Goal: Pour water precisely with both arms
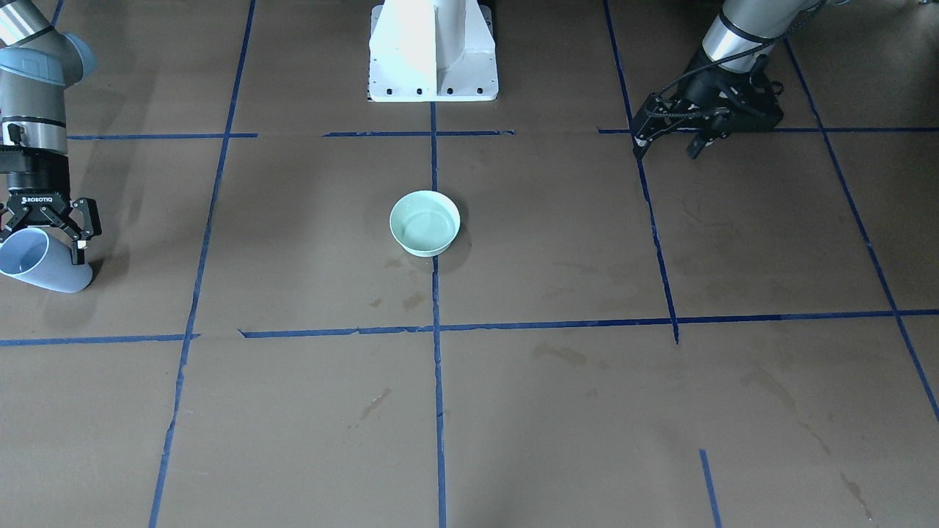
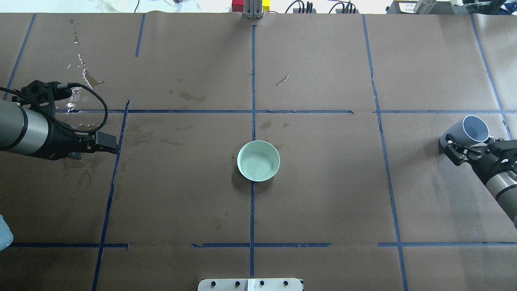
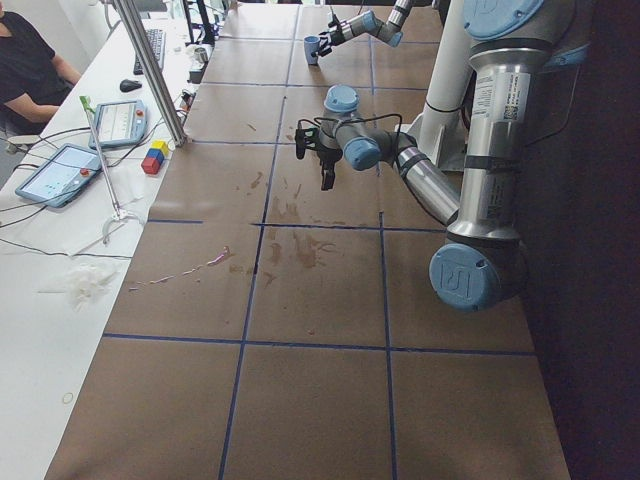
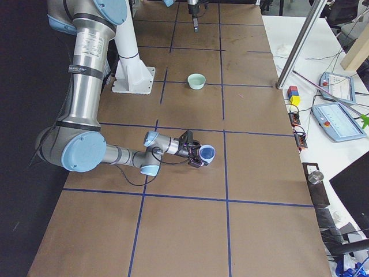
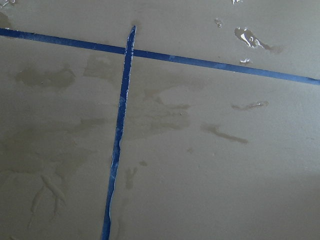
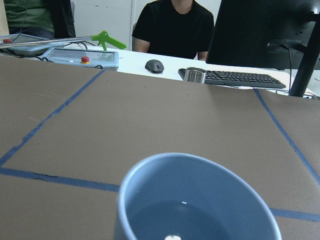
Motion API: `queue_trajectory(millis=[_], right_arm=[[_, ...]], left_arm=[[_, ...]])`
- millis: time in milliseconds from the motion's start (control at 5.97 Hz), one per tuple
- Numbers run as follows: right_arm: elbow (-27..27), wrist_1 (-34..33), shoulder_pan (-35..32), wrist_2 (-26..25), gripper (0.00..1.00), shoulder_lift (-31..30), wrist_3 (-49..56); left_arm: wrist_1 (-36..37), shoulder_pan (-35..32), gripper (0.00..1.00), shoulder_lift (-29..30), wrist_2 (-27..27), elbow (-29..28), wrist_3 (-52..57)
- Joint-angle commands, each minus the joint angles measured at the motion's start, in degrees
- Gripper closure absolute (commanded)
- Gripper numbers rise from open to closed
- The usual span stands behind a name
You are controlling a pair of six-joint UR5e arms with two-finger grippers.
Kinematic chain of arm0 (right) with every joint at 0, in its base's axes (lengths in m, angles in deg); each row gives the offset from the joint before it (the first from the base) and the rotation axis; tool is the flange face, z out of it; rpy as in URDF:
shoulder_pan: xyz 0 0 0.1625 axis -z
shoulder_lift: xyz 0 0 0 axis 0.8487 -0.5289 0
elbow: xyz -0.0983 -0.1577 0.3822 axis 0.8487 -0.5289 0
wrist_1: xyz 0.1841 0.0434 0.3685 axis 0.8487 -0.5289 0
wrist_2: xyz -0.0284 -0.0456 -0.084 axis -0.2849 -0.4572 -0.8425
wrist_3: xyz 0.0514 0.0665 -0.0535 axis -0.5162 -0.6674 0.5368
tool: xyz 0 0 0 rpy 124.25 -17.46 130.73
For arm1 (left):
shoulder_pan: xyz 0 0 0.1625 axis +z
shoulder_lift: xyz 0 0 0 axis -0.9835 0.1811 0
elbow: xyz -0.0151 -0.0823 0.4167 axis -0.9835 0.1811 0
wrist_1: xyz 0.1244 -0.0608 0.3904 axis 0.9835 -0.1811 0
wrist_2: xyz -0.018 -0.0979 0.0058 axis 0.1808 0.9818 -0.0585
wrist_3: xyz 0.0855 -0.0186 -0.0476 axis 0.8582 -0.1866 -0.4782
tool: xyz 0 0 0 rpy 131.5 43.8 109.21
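Observation:
A pale green bowl (image 1: 425, 222) stands at the table's middle with clear water (image 2: 258, 161) in it. My right gripper (image 1: 42, 248) is low at the table's right end, its fingers open at a pale blue cup (image 2: 470, 131) that stands on the table. The right wrist view shows a little water (image 6: 185, 220) in the cup (image 6: 200, 200). My left gripper (image 1: 664, 150) is open and empty, raised over the table's left side. Shiny spilled droplets (image 2: 78, 60) lie near it and show in the left wrist view (image 5: 247, 37).
The white pedestal (image 1: 433, 51) stands at the robot's side of the table. Blue tape lines (image 2: 252, 113) cross the brown paper. Dull dried stains (image 5: 45, 77) mark the left side. A desk with a keyboard (image 6: 232, 77) and seated people lies past the far edge.

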Motion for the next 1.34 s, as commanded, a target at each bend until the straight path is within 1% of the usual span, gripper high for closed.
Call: queue_trajectory(millis=[0,167,335,502,670,837,1004,1172], right_arm=[[0.0,-0.15,-0.13,-0.2,0.0,0.63,0.14],[-0.09,-0.24,-0.21,-0.11,0.01,1.06,0.14],[0.0,-0.15,-0.21,-0.11,0.19,1.24,0.14],[0.26,-0.06,-0.21,-0.11,0.57,1.33,0.06],[0.87,0.28,-0.3,0.06,0.8,1.33,0.32],[2.44,0.11,-0.56,-0.37,0.86,2.72,1.02],[5.94,-0.67,-0.57,0.23,0.98,4.04,1.46],[9.8,-3.99,-0.39,1.37,0.98,4.49,1.55]], left_arm=[[0.08,0.0,0.0,-0.04,0.0,0.18,-0.04],[0.08,0.0,0.0,-0.04,0.0,0.18,-0.04],[0.17,0.0,0.0,-0.04,0.0,0.18,-0.04],[0.17,0.0,0.0,-0.04,0.0,0.26,-0.13],[0.17,0.0,0.0,-0.04,0.0,0.26,-0.31],[0.17,0.0,0.0,0.04,0.0,0.26,-0.57],[0.17,0.0,0.0,0.04,0.0,0.26,-0.66],[0.17,0.0,0.0,0.04,0.0,0.26,-0.66]])
